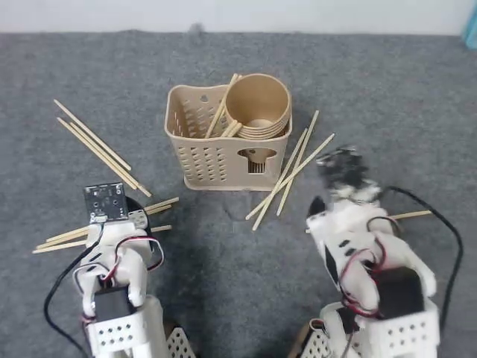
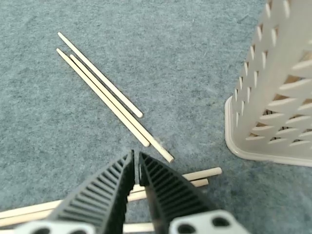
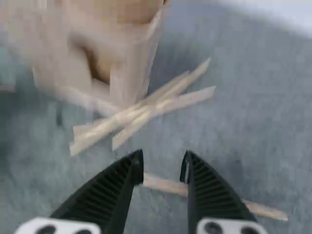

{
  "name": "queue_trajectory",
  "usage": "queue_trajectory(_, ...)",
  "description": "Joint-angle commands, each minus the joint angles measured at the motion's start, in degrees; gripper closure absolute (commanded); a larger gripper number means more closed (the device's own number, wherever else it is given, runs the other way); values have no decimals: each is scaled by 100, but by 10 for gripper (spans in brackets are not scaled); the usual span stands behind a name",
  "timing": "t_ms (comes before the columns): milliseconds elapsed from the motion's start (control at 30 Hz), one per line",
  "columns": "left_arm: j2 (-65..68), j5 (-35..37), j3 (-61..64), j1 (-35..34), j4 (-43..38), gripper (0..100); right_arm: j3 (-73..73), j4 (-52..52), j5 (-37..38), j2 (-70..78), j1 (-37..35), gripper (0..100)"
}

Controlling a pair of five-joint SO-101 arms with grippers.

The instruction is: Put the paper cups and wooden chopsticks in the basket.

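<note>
**Fig. Two arms over a grey mat: cups stowed, loose chopsticks left to gather.**

The grey mat (image 1: pixel 387 89) carries a perforated beige basket (image 1: pixel 216 158) at upper centre of the high view. The stacked paper cups (image 1: pixel 257 104) sit in its right half with a few stowed chopsticks (image 1: pixel 220 112) leaning beside them, so I judge the cup part done. My right gripper (image 3: pixel 163 157) hangs partly open and empty, its jaws moving well above a single chopstick (image 3: pixel 165 185) lying on the mat, a stance not yet suited to closing on it. My left gripper (image 2: pixel 136 157) is almost closed and grips nothing; it sits above a lower-left bundle (image 2: pixel 195 176). Three sticks (image 1: pixel 97 145) lie at upper left. A crossed fan of sticks (image 1: pixel 291 173) just beside the basket's right wall may crowd the right arm's path.
</note>
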Motion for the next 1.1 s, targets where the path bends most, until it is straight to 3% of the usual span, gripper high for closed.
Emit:
queue_trajectory(0,-44,18,-22,-35,-149,985,580,-31,967,-101,57,859)
queue_trajectory(200,-44,18,-22,-35,-149,985,1811,-945,2004,-92,75,859)
queue_trajectory(500,-44,18,-22,-35,-141,985,3033,-2510,2505,-92,470,859)
queue_trajectory(733,-44,18,-22,-35,-141,985,3569,-2730,3121,-92,690,859)
queue_trajectory(867,-44,18,-22,-35,-141,985,3754,-2756,3112,-92,690,859)
queue_trajectory(1067,-62,70,-22,-316,-360,984,4053,-3090,2374,-171,699,857)
